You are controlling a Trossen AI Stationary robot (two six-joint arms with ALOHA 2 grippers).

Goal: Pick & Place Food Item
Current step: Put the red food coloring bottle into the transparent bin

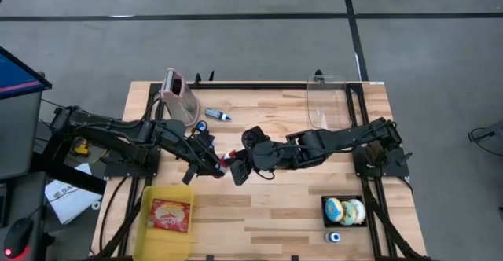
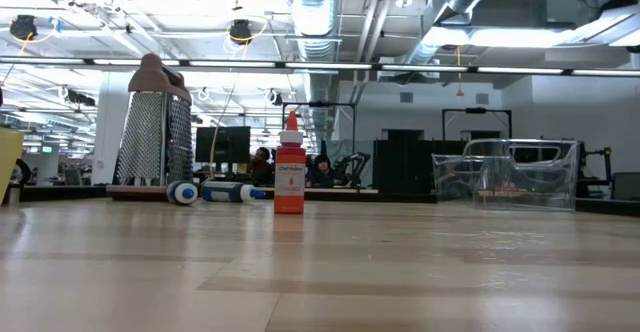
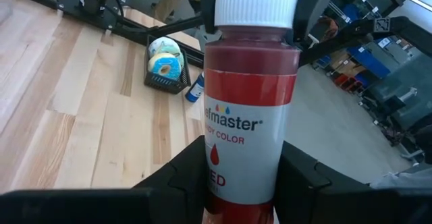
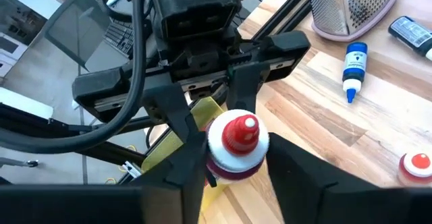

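- Item in hand: a red plastic food-colour bottle with white collar and red nozzle cap (image 3: 243,116), held clear above the middle of the wooden desk (image 1: 275,214), between the two arms.
- At the bottle's body: the left gripper (image 1: 215,166). Its jaws are closed partway and clamp the labelled body on both sides, so it carries the bottle.
- At the bottle's cap: the right gripper (image 1: 238,170). Its jaws stand apart, one either side of the collar and close to it. No firm grip is evident.
- Step judged: an arm-to-arm handover, with the pick done and the placing not begun.
- Next move calls for the right jaws to close squarely on the collar before the left jaws let go. The cap is narrow and round, so an off-centre pinch risks a slip.
- Near the bottle: a second red-capped bottle (image 4: 415,164) on the desk.
- Farther, on the left arm's side of the bottle: a small blue-capped bottle (image 1: 218,115), a metal grater (image 1: 179,96) and a yellow tray (image 1: 149,202).
- Farthest, on the right arm's side of the bottle: a black basket (image 1: 324,206) of iced doughnuts (image 1: 346,211) and a clear plastic tub (image 1: 326,100). Either could be the drop point.
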